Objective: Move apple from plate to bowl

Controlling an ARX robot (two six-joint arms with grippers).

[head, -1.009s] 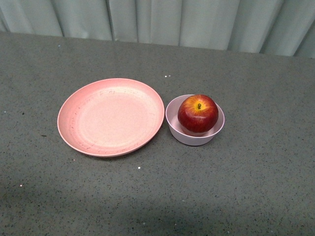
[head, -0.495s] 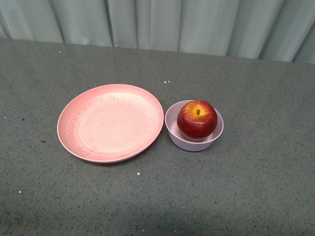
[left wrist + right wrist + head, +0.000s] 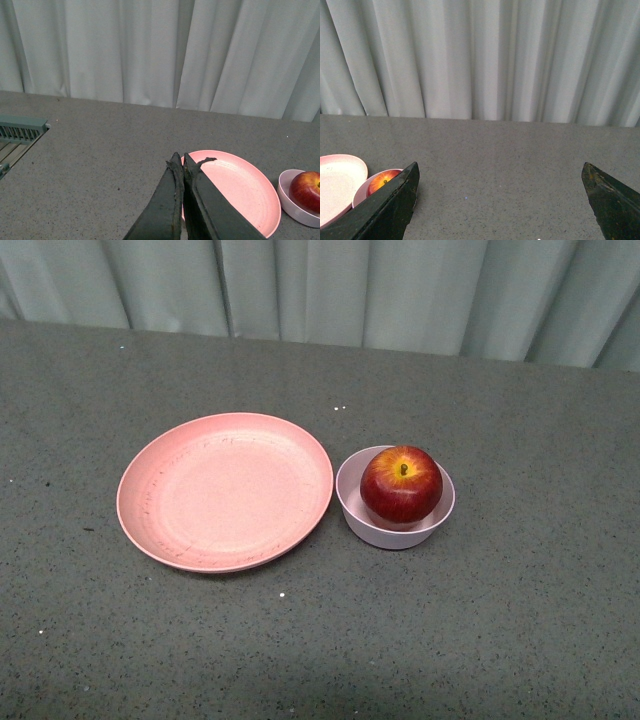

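The dark-red apple (image 3: 401, 483) with a yellow patch round its stem sits in the small pale-pink bowl (image 3: 360, 515), right of the wide salmon-pink plate (image 3: 225, 490), which holds nothing. Neither arm shows in the front view. In the left wrist view my left gripper (image 3: 180, 159) is shut and empty, raised above the table on the near side of the plate (image 3: 240, 185), with the bowl (image 3: 289, 197) and apple (image 3: 306, 190) off to one side. In the right wrist view my right gripper (image 3: 500, 172) is open and empty; the apple (image 3: 382, 179), bowl (image 3: 361, 192) and plate (image 3: 337, 182) show beside one finger.
A grey speckled table (image 3: 520, 620) carries everything, with a pale pleated curtain (image 3: 350, 285) along its far edge. A grey-green slatted rack (image 3: 17, 132) shows at the table's side in the left wrist view.
The plate, bowl and apple sit slightly lower in the front view than a second ago, from a shift of the view; they keep their places relative to each other.
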